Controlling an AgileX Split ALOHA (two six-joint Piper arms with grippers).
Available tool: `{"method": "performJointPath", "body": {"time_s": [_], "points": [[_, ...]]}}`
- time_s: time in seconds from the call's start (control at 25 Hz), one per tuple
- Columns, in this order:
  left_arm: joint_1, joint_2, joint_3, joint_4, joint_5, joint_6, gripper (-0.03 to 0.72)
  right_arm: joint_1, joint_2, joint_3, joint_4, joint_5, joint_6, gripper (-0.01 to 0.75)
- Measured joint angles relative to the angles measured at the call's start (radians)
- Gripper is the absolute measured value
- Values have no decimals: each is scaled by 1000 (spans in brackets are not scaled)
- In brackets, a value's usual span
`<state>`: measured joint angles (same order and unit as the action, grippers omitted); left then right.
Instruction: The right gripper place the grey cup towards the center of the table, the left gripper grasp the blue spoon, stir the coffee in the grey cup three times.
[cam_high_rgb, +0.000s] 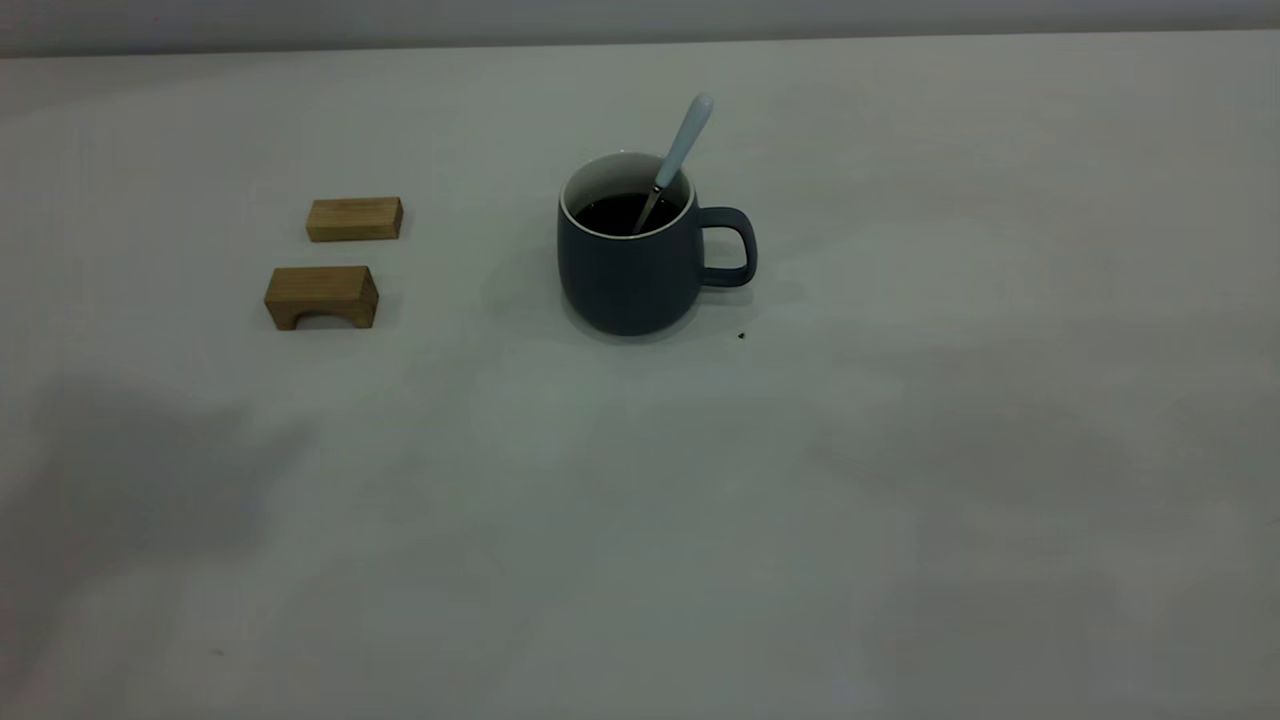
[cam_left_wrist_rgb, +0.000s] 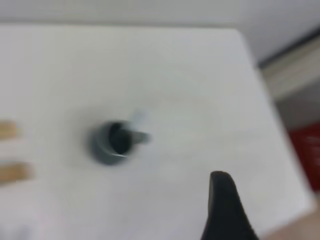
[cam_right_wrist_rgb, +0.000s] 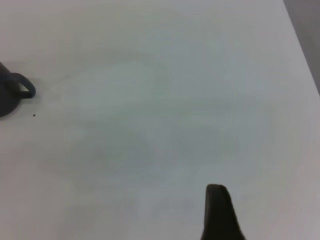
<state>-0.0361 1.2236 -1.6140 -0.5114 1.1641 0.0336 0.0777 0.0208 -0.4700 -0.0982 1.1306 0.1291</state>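
One blue spoon (cam_high_rgb: 683, 146) leans in grey cup (cam_high_rgb: 632, 270)

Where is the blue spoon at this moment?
In the exterior view the blue spoon stands in the grey cup near the table's center, its bowl in the coffee and its handle leaning over the rim on the cup's handle side.

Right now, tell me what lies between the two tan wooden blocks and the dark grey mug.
Nothing: the exterior view shows only bare off-white table between the two tan wooden blocks and the dark grey mug.
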Motion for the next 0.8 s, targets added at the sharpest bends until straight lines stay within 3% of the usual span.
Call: {"method": "performJointPath", "body": {"time_s": [0.28,0.4,0.52,0.8], "points": [[0,-212,8,316,4,-34,519,0,0,0,0,0,0,529],[0,-349,83,408,4,-34,519,0,0,0,0,0,0,529],[0,-519,226,460,4,-34,519,0,0,0,0,0,0,529],[42,-851,735,523,-2,-34,519,0,0,0,0,0,0,529]]}}
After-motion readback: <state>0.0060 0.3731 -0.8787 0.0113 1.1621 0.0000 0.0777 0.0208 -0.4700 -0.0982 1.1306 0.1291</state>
